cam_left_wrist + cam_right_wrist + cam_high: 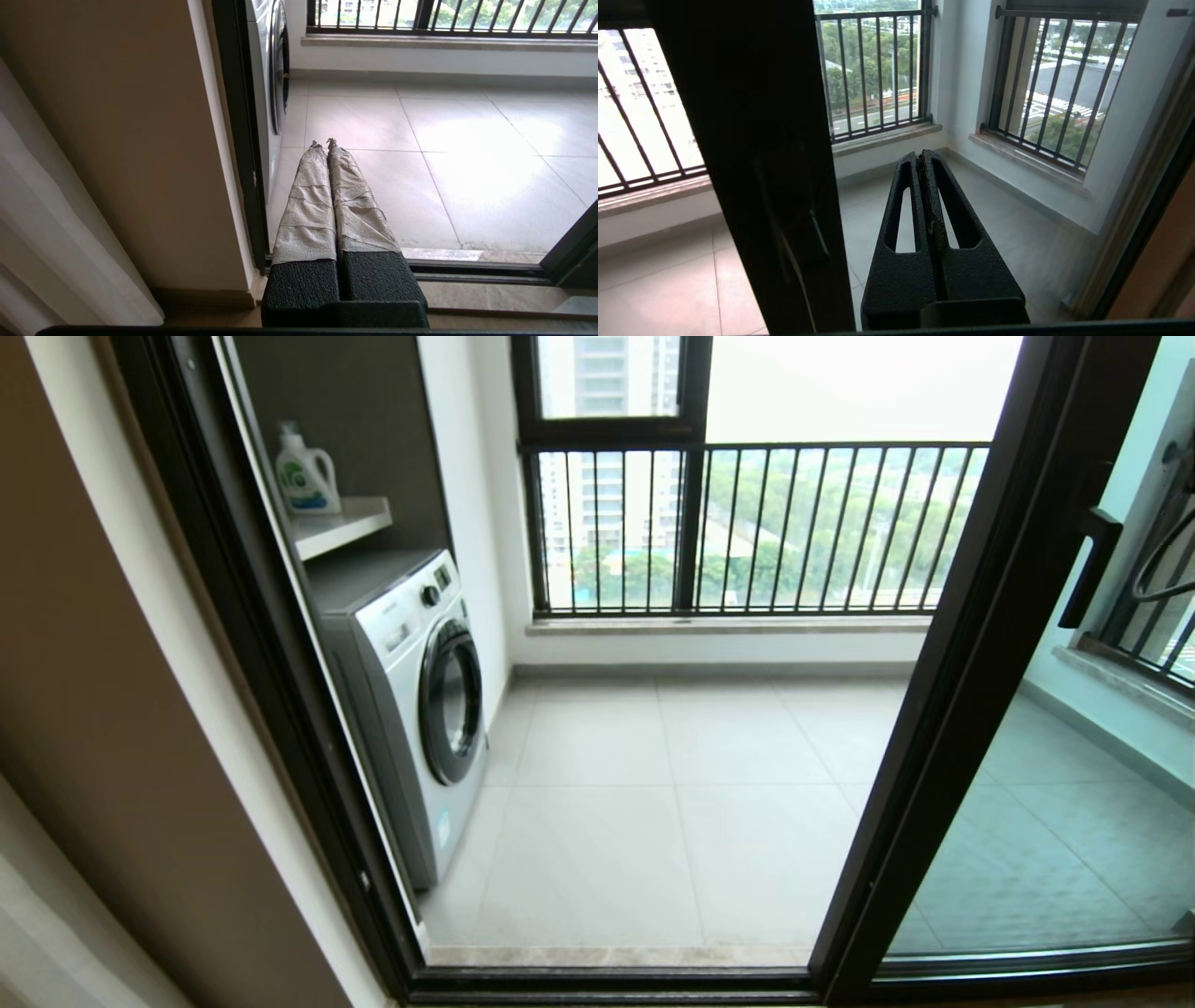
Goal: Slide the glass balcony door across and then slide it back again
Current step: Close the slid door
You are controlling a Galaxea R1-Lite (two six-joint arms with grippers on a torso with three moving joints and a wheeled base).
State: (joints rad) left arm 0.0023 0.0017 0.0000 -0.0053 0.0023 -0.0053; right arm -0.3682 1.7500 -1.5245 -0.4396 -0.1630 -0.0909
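The glass balcony door [971,644] stands slid to the right, leaving the doorway wide open; its black bar handle [1088,569] sits on the slanting black upright. Neither arm shows in the head view. In the right wrist view my right gripper [920,154] is shut with nothing in it, just in front of the glass pane and beside the dark upright [752,140] that carries the handle [794,233]. My left gripper [323,143], with tape-wrapped fingers [308,196], is shut and empty, low near the left door jamb [238,140] and pointing over the sill.
A washing machine [420,709] stands just inside the balcony on the left, under a shelf with a detergent bottle [305,476]. The black floor track [616,980] runs across the threshold. A barred railing [747,532] closes the far side. A curtain [56,233] hangs left of me.
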